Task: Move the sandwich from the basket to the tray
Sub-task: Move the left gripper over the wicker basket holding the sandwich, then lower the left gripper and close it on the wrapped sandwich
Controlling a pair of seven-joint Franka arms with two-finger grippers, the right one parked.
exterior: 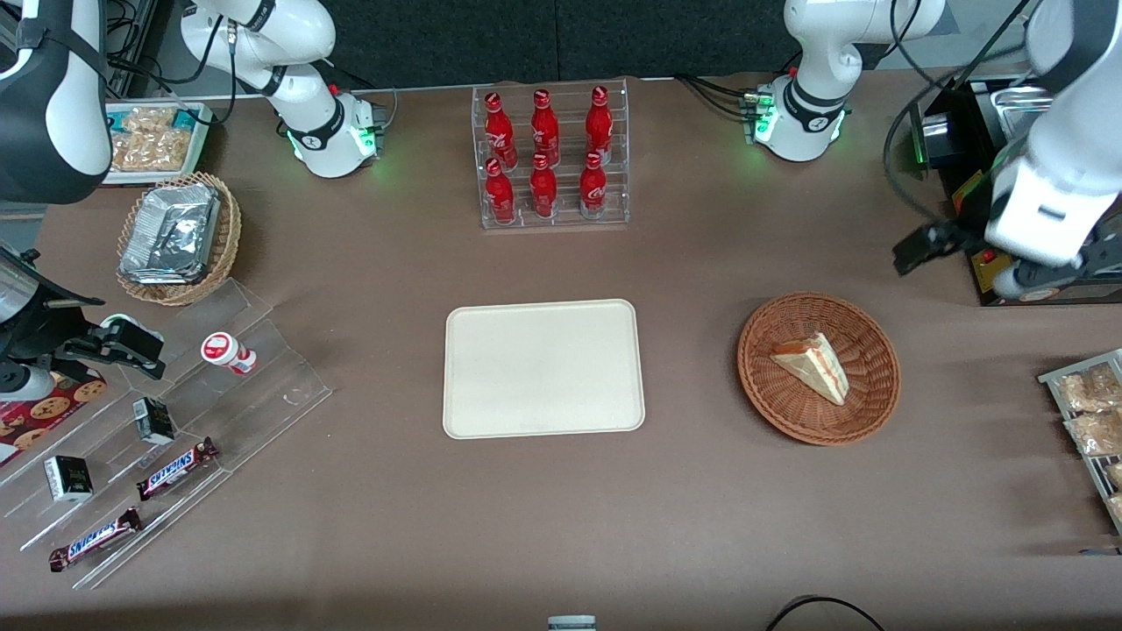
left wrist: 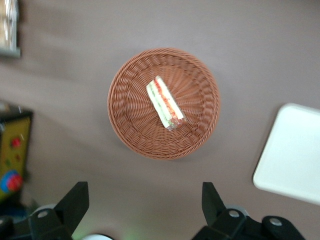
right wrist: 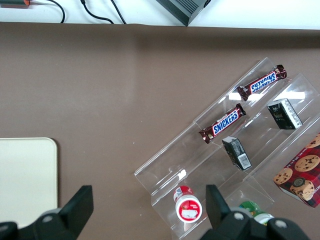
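The sandwich (exterior: 813, 365), a white wedge with red and green layers, lies in the reddish-brown wicker basket (exterior: 763, 386). The cream tray (exterior: 543, 368) lies flat at the table's middle, beside the basket toward the parked arm's end, with nothing on it. My left gripper (exterior: 929, 245) hangs high above the table, farther from the front camera than the basket and toward the working arm's end. In the left wrist view the gripper (left wrist: 144, 192) is open and empty, well above the sandwich (left wrist: 165, 102) in the basket (left wrist: 125, 125). Two corners of the tray (left wrist: 295, 155) show there.
A clear rack of red bottles (exterior: 552, 158) stands farther from the front camera than the tray. A black device (exterior: 982, 175) sits under the working arm. Snack packs (exterior: 1087, 412) lie at the working arm's end. A tan foil-pack basket (exterior: 175, 237) and stepped candy racks (exterior: 175, 464) are at the parked arm's end.
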